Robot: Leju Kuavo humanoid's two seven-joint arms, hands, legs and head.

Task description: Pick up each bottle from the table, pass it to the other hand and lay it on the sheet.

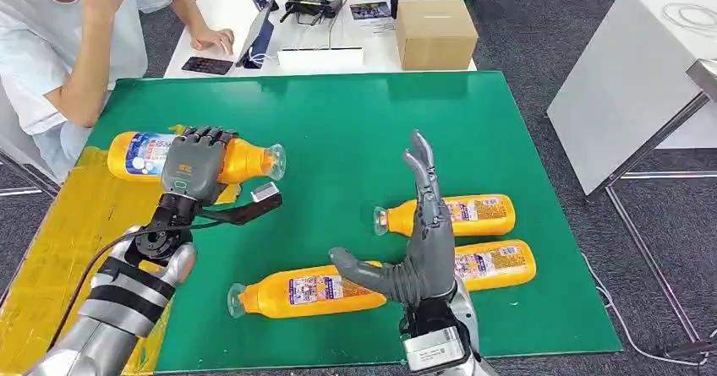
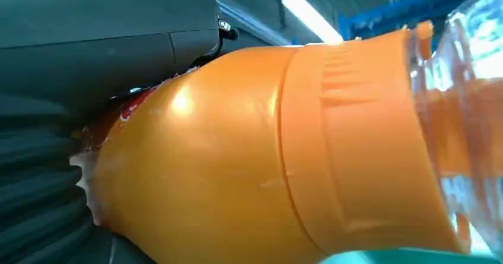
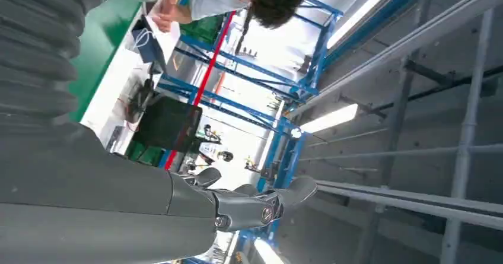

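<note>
Lying sideways in the left hand (image 1: 196, 166), an orange bottle (image 1: 241, 160) with a blue-and-white label and clear cap hangs over the green mat's (image 1: 355, 122) left edge, above the yellow sheet (image 1: 59, 249), the fingers wrapped over its middle. The right hand (image 1: 420, 249) stands upright over the mat, fingers straight and apart, thumb out sideways, holding nothing.

Green table (image 1: 355, 114), yellow sheet (image 1: 72, 224) along its left edge, three orange bottles (image 1: 309, 291) lying at the front
</note>
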